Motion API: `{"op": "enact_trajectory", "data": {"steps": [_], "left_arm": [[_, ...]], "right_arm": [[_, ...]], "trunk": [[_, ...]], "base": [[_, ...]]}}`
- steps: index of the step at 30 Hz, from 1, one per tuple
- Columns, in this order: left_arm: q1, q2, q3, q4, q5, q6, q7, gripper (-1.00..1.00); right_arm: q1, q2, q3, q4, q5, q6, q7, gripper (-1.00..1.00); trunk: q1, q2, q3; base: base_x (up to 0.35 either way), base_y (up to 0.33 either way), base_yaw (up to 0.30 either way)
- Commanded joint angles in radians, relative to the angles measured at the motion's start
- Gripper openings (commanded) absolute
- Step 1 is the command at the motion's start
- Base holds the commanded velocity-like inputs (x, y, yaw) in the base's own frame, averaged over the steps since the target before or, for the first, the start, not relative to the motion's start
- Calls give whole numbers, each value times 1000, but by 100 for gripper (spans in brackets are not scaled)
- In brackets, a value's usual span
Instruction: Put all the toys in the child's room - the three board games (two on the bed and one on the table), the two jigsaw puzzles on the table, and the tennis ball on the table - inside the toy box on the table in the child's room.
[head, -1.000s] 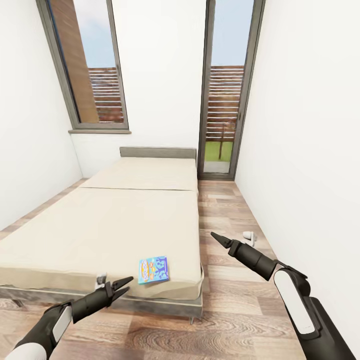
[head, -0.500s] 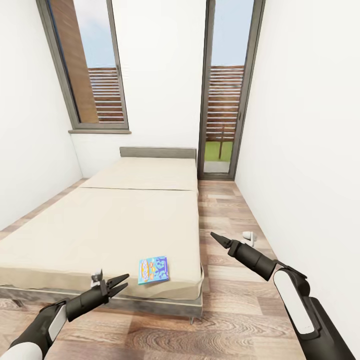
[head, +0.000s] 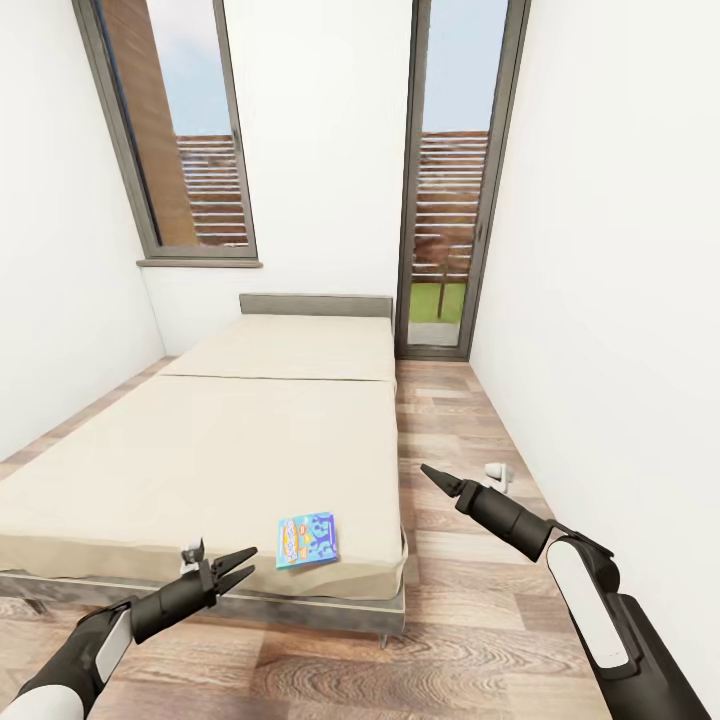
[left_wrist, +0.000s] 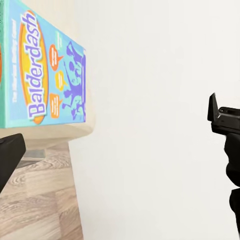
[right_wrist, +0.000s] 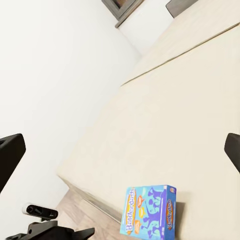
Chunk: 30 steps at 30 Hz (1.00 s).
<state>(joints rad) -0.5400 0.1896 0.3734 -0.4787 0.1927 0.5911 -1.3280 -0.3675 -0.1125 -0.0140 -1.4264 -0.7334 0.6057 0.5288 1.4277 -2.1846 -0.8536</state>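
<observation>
**Blue game box on bed, left claw nearer**

The blue game box (head: 307, 540) lies flat near the bed (head: 200, 450) foot edge, just right of and beyond the left claw (head: 243, 563), which is spread open. The right claw (head: 428, 470) is held farther right; its state cannot be told.

One blue board game (head: 307, 540) lies on one bed (head: 200, 450); two hands, left (head: 240, 565) and right (head: 432, 474).

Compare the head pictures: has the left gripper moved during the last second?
Yes. The left gripper has drawn back toward the robot, further from the blue game box lying unmoved on the bed.
</observation>
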Motion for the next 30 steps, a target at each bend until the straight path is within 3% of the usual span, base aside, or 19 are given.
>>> {"op": "enact_trajectory", "data": {"steps": [1, 5, 30], "left_arm": [[0, 1, 2, 0, 1, 10, -4, 100], [0, 4, 2, 0, 3, 10, -6, 100], [0, 5, 2, 3, 1, 12, 6, 100]], "right_arm": [[-1, 0, -1, 0, -6, 8, 0, 100], [-1, 0, -1, 0, -6, 8, 0, 100], [-1, -1, -1, -2, -6, 9, 0, 100]], "trunk": [[0, 0, -1], [0, 0, -1], [96, -175, -79]], "base": [[0, 0, 0], [0, 0, 0], [0, 0, 0]]}}
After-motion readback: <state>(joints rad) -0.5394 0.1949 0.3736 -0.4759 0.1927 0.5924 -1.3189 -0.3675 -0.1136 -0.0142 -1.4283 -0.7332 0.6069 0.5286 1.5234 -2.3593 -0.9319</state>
